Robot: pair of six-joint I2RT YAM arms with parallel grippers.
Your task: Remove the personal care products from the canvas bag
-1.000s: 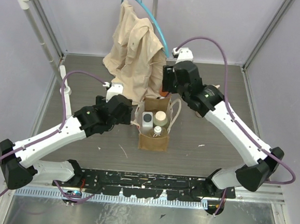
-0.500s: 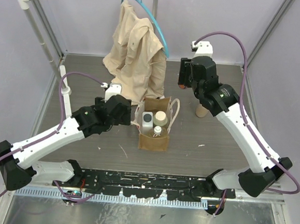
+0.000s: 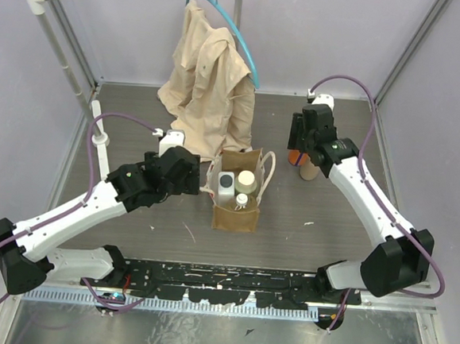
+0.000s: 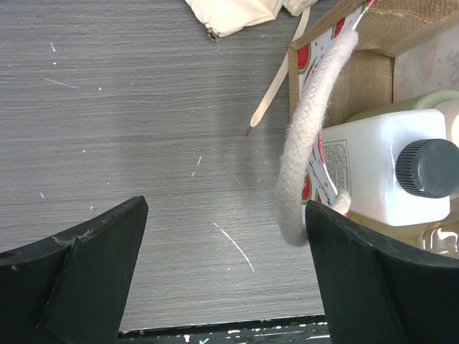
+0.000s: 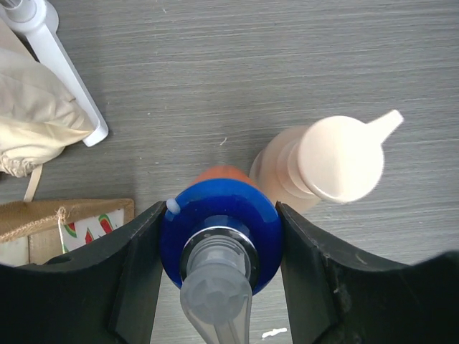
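Grey desk (image 3: 289, 224) w/ canvas bag (image 3: 235, 208); R gripper (image 5: 219, 261) clamps orange blue-cap bottle (image 5: 215, 211) right of bag, by peach pump-top (image 5: 337, 161); L gripper (image 4: 226, 279) open, left of bag.

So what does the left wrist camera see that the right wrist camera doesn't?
Only the left wrist view: the white jug, dark-capped, inside the canvas bag, a cream rope handle, and the left fingers spread wide apart. Only the right wrist view: the right fingers closed on the blue-capped orange bottle, the peach pump bottle standing beside it, and a white rack foot. Both: the canvas bag's watermelon lining, a bit of beige shirt, and the grey table.
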